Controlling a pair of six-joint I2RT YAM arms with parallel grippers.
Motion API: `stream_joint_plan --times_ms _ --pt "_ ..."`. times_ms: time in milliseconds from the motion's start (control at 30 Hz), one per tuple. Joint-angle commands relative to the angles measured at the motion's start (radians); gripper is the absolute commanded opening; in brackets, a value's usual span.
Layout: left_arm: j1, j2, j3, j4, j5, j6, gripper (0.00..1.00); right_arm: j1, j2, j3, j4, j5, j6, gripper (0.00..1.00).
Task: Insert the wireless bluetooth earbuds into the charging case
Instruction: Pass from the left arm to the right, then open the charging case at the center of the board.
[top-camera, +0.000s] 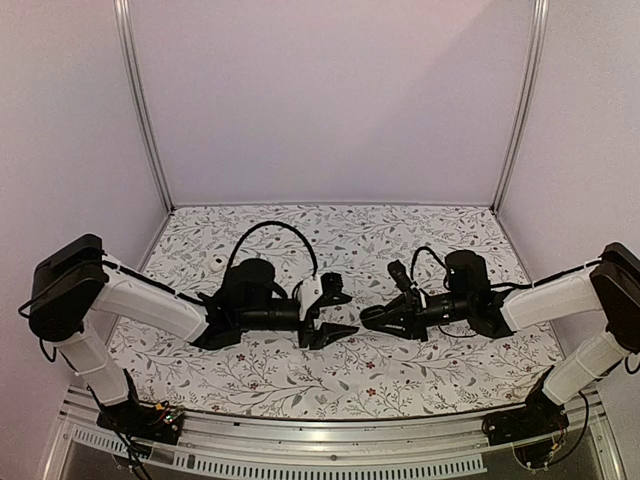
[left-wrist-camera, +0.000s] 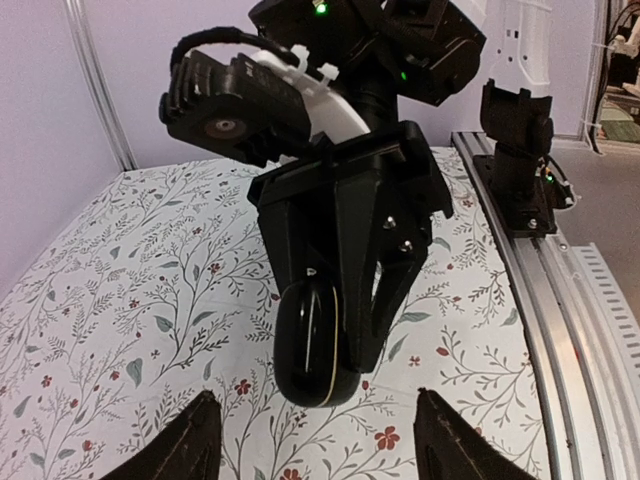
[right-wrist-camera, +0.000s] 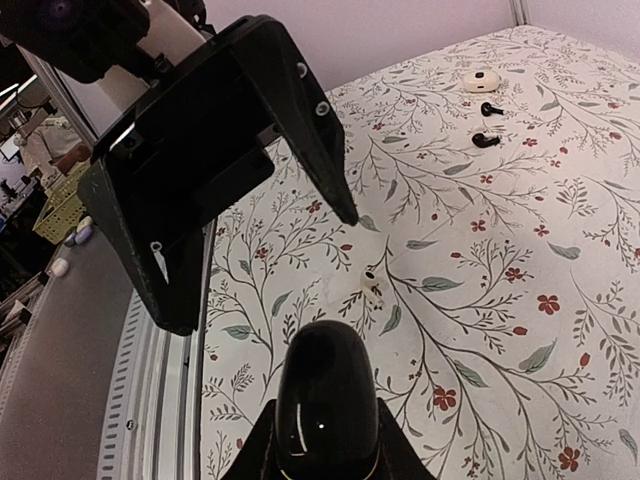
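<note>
You are gripping the charging case (right-wrist-camera: 325, 400) in the right gripper (top-camera: 368, 320), whose fingers are clamping the black shell from both sides and holding it on edge above the flowered cloth (top-camera: 300, 380), clear of the surface. You are keeping the left gripper (left-wrist-camera: 322, 445) spread wide with nothing between its fingers, and it is facing the case head-on from just beside it, not touching it. In the left wrist view the case is hanging beyond the two raised fingertips of that gripper, its glossy seam turned toward the camera. A small white earbud-shaped piece (right-wrist-camera: 373, 283) is lying on the cloth just past the case, under the gap between the two grippers. The black earbuds (right-wrist-camera: 490, 108) are sitting well apart from the case, far across the cloth, the nearer one (right-wrist-camera: 486, 140) just beside the other. A cream pebble-shaped object (right-wrist-camera: 482, 78) is resting near them, a little farther back.
</note>
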Motion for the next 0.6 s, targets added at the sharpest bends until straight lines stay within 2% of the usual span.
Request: stream_joint_plan --times_ms 0,567 --pt "0.008 0.044 0.062 0.002 -0.012 -0.002 0.65 0.022 -0.033 0.022 -0.016 0.017 -0.046 0.03" --pt "0.008 0.101 0.122 -0.043 -0.051 0.027 0.63 0.061 -0.037 0.037 -0.035 0.032 -0.081 0.00"
